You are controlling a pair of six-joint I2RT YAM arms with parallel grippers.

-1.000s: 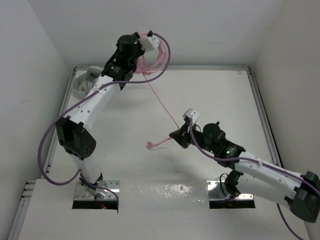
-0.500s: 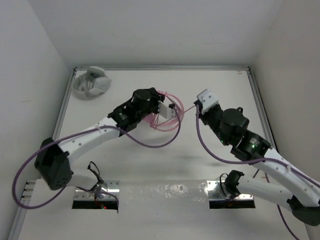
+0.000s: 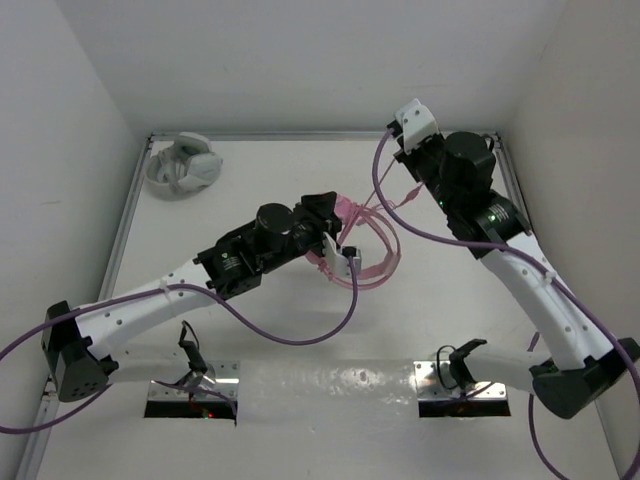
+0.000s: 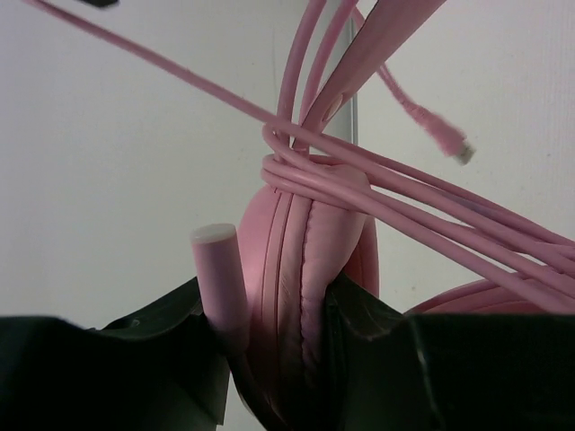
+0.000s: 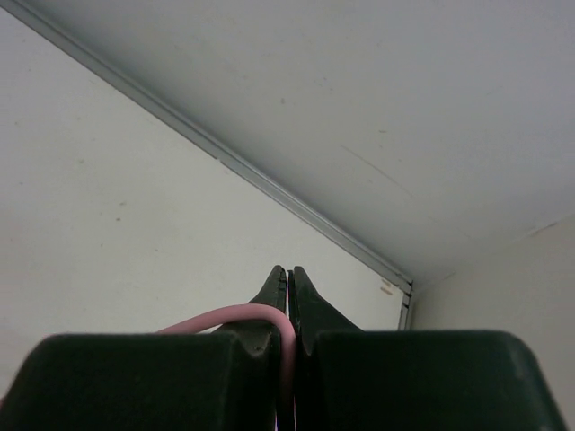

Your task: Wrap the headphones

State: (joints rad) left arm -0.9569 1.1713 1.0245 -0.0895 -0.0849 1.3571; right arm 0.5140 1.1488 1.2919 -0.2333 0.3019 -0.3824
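The pink headphones (image 3: 349, 213) hang above the table's middle, with one padded earcup (image 4: 310, 269) clamped between the jaws of my left gripper (image 3: 335, 240). Several turns of the thin pink cable (image 4: 377, 193) wrap the headband just above the earcup, and its plug (image 4: 447, 142) dangles free. A cable loop (image 3: 378, 270) hangs below the headphones. My right gripper (image 3: 398, 150) is raised at the back right and shut on the pink cable (image 5: 225, 316), which enters its closed fingertips from the left.
Grey-white headphones (image 3: 183, 165) lie in the table's back left corner. A metal rim (image 3: 320, 135) edges the table, with white walls close behind and at both sides. The arms' purple hoses (image 3: 300, 335) loop above the table.
My left gripper carried the headphones from the back wall down toward the middle. My right gripper swung from the middle up to the back right with the cable in it.
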